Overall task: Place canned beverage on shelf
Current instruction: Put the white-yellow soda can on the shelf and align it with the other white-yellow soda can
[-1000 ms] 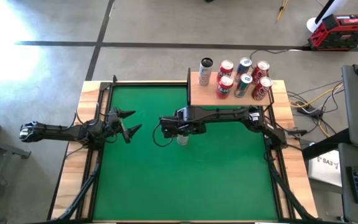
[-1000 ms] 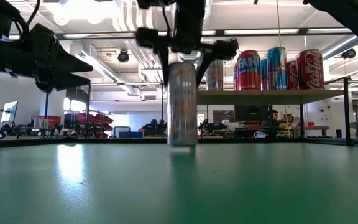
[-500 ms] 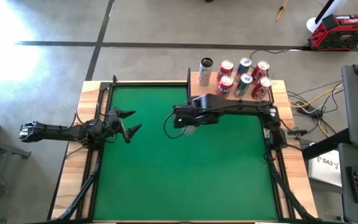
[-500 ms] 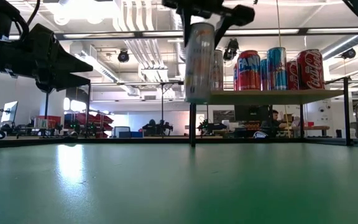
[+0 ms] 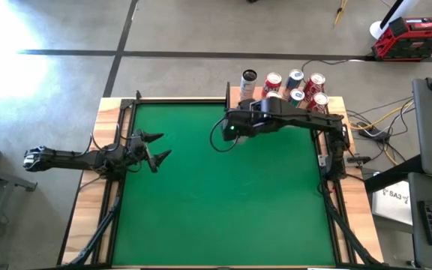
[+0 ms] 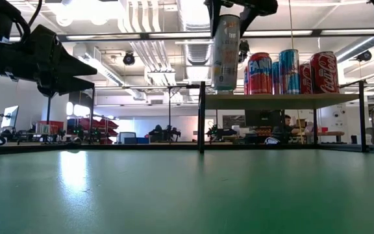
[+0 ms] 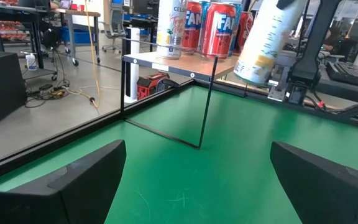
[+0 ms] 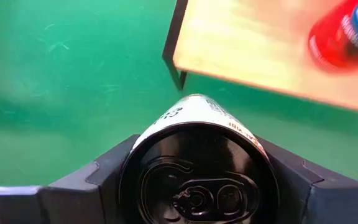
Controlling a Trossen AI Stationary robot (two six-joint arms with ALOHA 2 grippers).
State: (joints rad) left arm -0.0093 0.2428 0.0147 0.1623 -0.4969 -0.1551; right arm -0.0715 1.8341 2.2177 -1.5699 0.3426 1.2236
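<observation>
Shelf [image 5: 261, 112] first, since it's the biggest thing here: we'd call it stiff, but it's thin-legged and already crowded with cans [image 6: 291, 70], so clearance looks tight. The right gripper [image 8: 197, 186] is clamped on the slim can [image 6: 226, 52] near its top, carrying it in the air just short of the shelf's near corner. That can is rigid but smooth and likely slippery, probably light-ish, and dents if squeezed, so we'd keep the hold high on the side wall. The left gripper [image 5: 156, 150] sits well off to the side with its fingers spread, holding nothing. The low and left wrist views show the can's bottom hanging about level with the board; the right wrist view gives us the lid [image 8: 197, 193] and the corner below.
</observation>
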